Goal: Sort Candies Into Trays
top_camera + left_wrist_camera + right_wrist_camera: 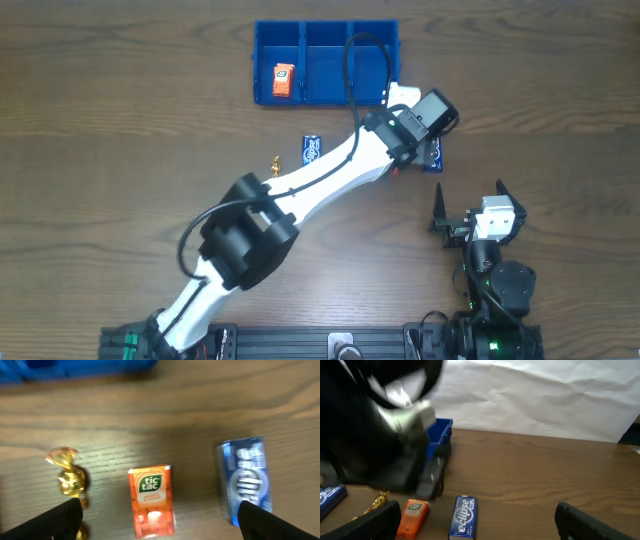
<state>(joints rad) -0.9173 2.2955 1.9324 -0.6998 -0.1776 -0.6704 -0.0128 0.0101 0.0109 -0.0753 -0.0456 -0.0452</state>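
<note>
Orange box [151, 500]: on bench [200, 420] just short of tray [75, 370], long axis pointing at tray.
Left gripper [160, 512]: released, hovering above the box.
Right gripper [477, 510]: released, farther from tray.

Soft, even overhead light covers the counter [120, 150], and the left arm [320, 185] casts only a faint, diffuse shadow. In the left wrist view, blur smears the orange box [151, 500], blue packet [246, 482] and gold candy [69, 477], and a pale sheen lies on the wood. In the right wrist view, that arm is a dark, unfocused mass against a bright white backdrop [545, 395].
</note>
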